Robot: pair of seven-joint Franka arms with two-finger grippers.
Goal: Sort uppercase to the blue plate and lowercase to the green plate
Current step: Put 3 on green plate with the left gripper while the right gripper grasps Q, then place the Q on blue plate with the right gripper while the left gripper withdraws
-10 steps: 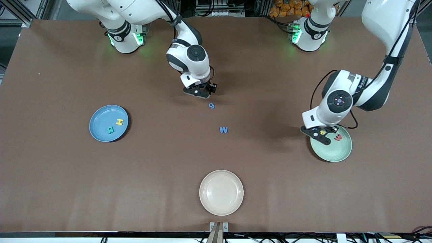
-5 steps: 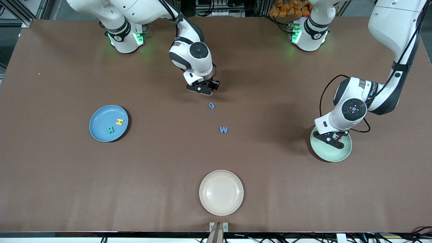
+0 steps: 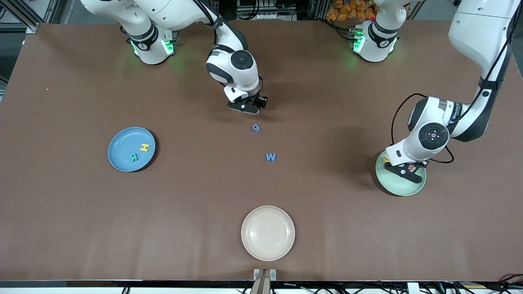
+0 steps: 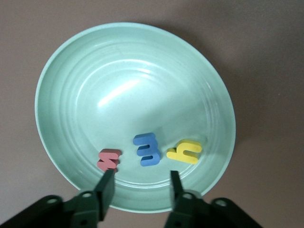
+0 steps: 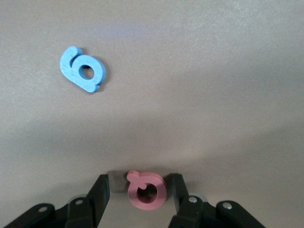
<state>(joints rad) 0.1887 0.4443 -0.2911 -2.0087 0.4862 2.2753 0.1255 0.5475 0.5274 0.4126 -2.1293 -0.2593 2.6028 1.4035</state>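
I see a brown table (image 3: 81, 212) with three plates spread across it. My left hand (image 4: 140, 186) hangs low over the round pale mint-green plate (image 3: 412, 184) at the left arm's end of the table, fingers spread and holding nothing. On that plate, just ahead of the fingers, lie the small red foam w (image 4: 109, 160), the blue foam m (image 4: 147, 149) and the yellow foam lowercase h (image 4: 185, 152), side by side and apart from one another.

My right hand (image 5: 139, 190) is down at the middle of the table, its two fingers standing on either side of the red foam capital Q (image 5: 146, 190), which lies flat between them; I cannot tell whether the pads touch it. The blue foam lowercase g (image 3: 256, 128) lies near it on the bare table, nearer the front camera, and the blue foam capital W (image 3: 271, 157) lies nearer still.

The round plain blue plate (image 3: 119, 155) sits toward the right arm's end of the table with the yellow foam capital H (image 3: 145, 147) and the teal foam capital R (image 3: 133, 156) on it. A round beige plate (image 3: 267, 232) sits nearest the front camera.
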